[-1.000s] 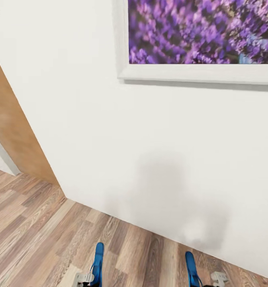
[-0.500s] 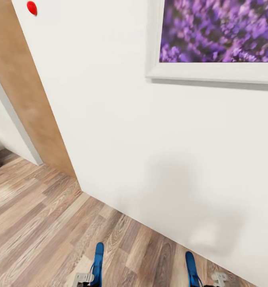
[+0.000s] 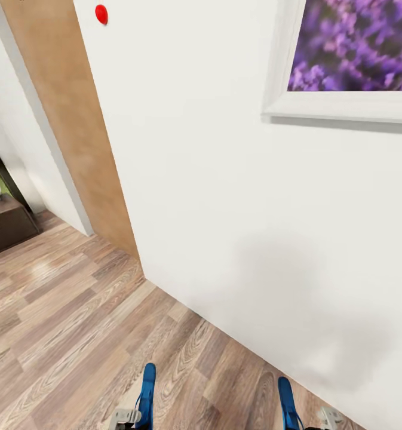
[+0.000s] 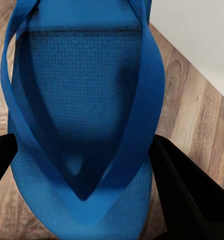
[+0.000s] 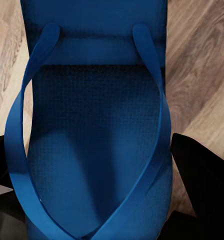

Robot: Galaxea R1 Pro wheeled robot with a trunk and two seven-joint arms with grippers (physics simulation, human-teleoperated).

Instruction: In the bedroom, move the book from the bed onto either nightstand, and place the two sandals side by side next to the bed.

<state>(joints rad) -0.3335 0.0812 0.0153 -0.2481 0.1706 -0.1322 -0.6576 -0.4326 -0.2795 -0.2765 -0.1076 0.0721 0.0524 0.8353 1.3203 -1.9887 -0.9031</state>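
Two bright blue sandals are being carried, one in each hand. The left sandal (image 3: 147, 391) stands on edge at the head view's lower edge; up close its sole and thin straps (image 4: 82, 115) lie between the black fingers (image 4: 189, 192) of my left gripper (image 4: 92, 195), which is shut on it. The right sandal (image 3: 287, 403) is held the same way, and my right gripper (image 5: 99, 205) is shut on its sole (image 5: 92, 150). Wood-plank floor (image 3: 63, 322) lies beneath both. The bed and the book are out of view.
A white wall (image 3: 224, 197) rises close ahead, carrying a white-framed purple flower picture (image 3: 350, 65). A light wooden door jamb (image 3: 69, 125) with a red dot (image 3: 101, 14) beside it marks the wall's left end. Beyond the opening stands a low dark-brown cabinet (image 3: 6, 224).
The whole head view has swung left: the picture slid toward the right and the dark cabinet came into sight. Both sandals stay held as before.
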